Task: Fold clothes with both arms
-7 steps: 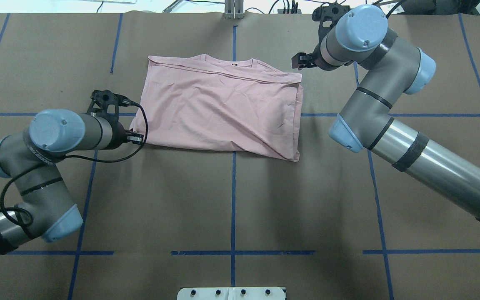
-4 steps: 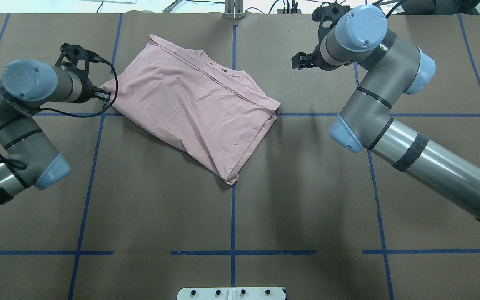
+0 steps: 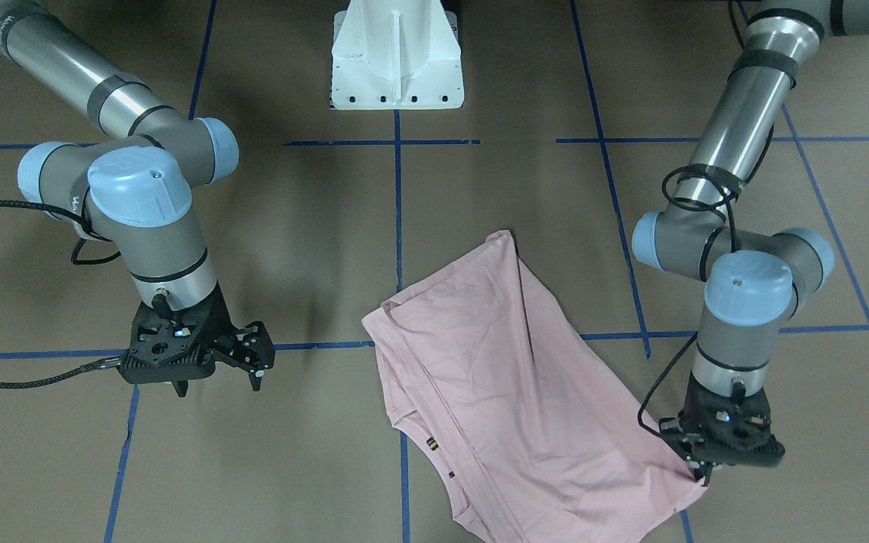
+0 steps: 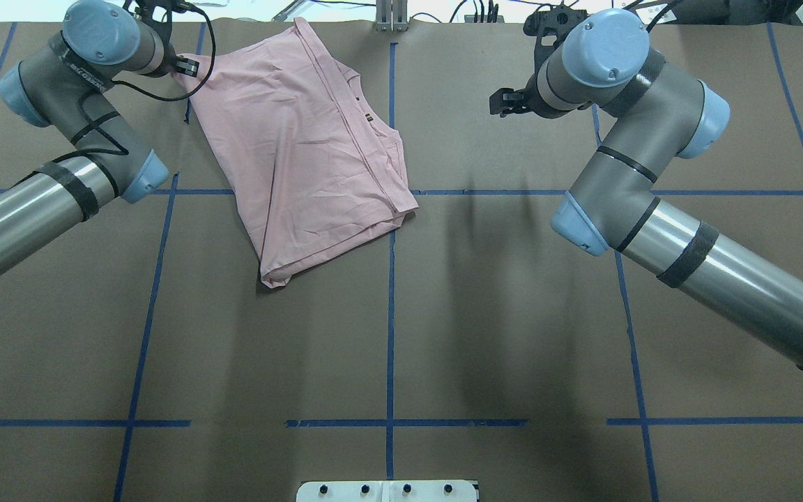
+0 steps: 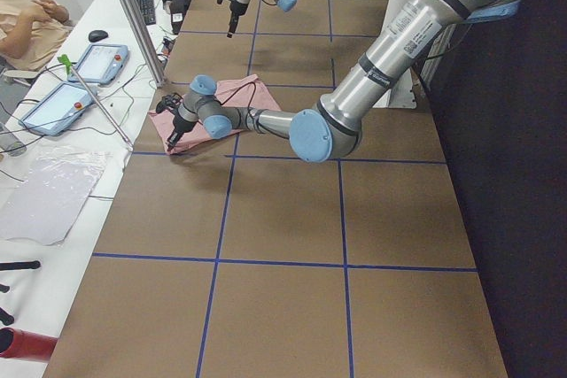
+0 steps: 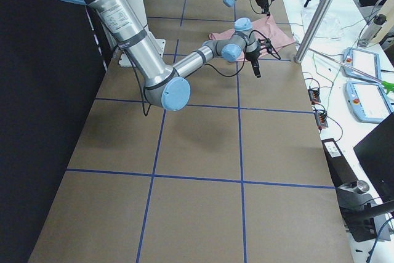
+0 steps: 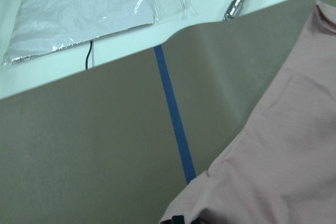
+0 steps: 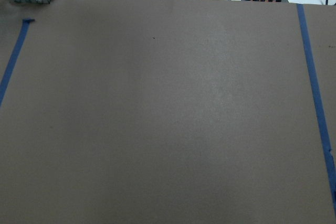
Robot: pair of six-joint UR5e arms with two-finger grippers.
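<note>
Pale pink cloth T-shirt [image 4: 304,146]: lies doubled over and skewed, toward eleven o'clock on the brown paper-covered table [image 4: 513,314] in the overhead view.
Left black two-finger gripper [image 4: 184,70]: pinched tight on the shirt's ten o'clock corner.
Right black two-finger gripper [image 4: 506,104]: jaws apart and empty, hovering at three o'clock of the shirt, well apart from it.
Progress: probably one fold is done; squaring up and further folds are left.

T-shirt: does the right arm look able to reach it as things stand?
Probably yes. Only bare table lies between the right gripper and the nearest edge of the T-shirt. The left gripper holds the far corner, out of its path.
</note>
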